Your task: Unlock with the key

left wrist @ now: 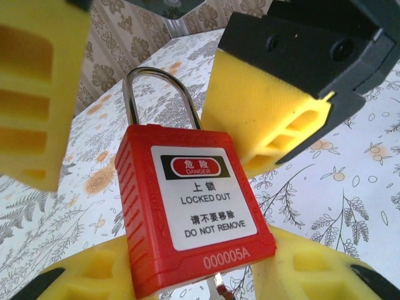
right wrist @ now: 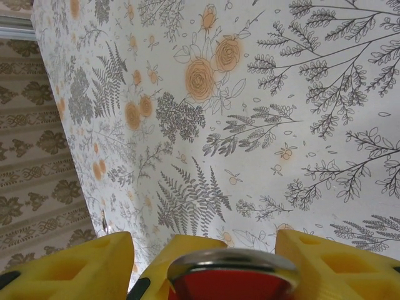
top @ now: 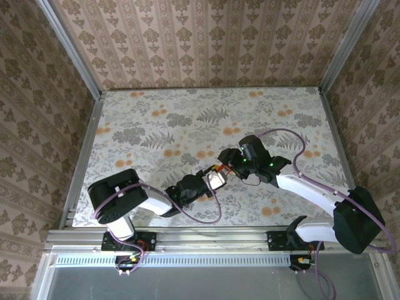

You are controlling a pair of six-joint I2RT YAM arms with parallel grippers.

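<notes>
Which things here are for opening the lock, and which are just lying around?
For the job: red plastic padlock with steel shackle, gripped by the left gripper; right gripper, open around the shackle; small metal bit under the padlock, maybe the key.
Just there: flowery table cover; patterned wallpaper walls.

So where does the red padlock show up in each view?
Top external: padlock at centre, between the arm tips.
Left wrist: padlock at centre, label facing camera.
Right wrist: padlock at bottom edge, shackle uppermost.
Shared landmark: the flowered table cover.
</notes>
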